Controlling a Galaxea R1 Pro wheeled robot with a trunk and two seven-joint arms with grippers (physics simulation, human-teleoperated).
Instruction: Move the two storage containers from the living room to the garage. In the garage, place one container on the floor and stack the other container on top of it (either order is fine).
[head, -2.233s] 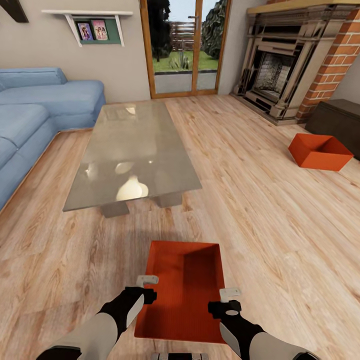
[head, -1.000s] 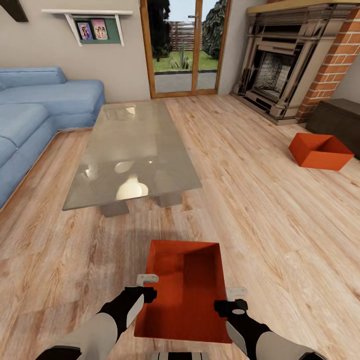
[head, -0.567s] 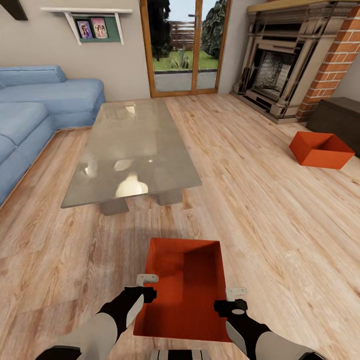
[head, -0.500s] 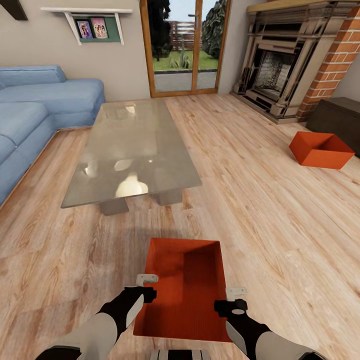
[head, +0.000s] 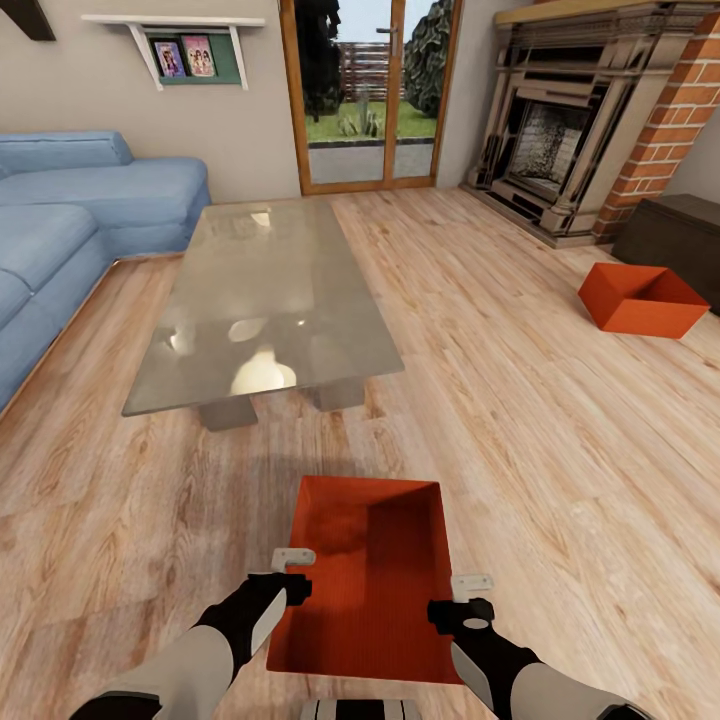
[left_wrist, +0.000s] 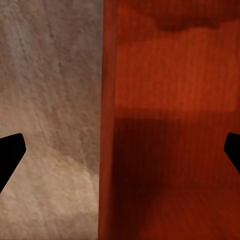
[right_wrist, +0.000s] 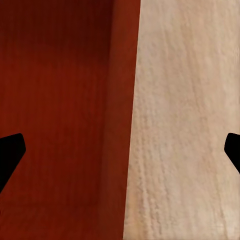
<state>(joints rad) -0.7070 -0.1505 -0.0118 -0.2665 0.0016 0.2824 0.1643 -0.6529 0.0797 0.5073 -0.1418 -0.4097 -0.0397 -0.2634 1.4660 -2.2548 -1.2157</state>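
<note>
The left claw (head: 293, 563) hangs over the left wall of the near bin (head: 365, 585), its fingers spread wide: in the left wrist view the dark fingertips (left_wrist: 11, 152) sit at opposite edges, one over the floor (left_wrist: 50, 120) and one over the bin's inside (left_wrist: 170, 125), the wall between them. The right claw (head: 470, 588) is likewise apart, straddling the bin's right wall; its wrist view shows the orange interior (right_wrist: 55, 100) on one side of the wall, pale planks (right_wrist: 185, 120) on the other, with the tips (right_wrist: 11, 152) far apart (whether either finger touches the wall I cannot tell).

The near bin rests on the wood floor (head: 520, 430) right before the robot, its long side running away from it. Beyond it stands the glass table (head: 262, 300), with the blue sofa (head: 70, 230) to the left. The second bin (head: 641, 301) lies well apart at the right, on the floor just beside a dark bench (head: 675, 240) and near the brick fireplace (head: 590, 120). A glass door (head: 368, 90) opens to a garden at the back wall.
</note>
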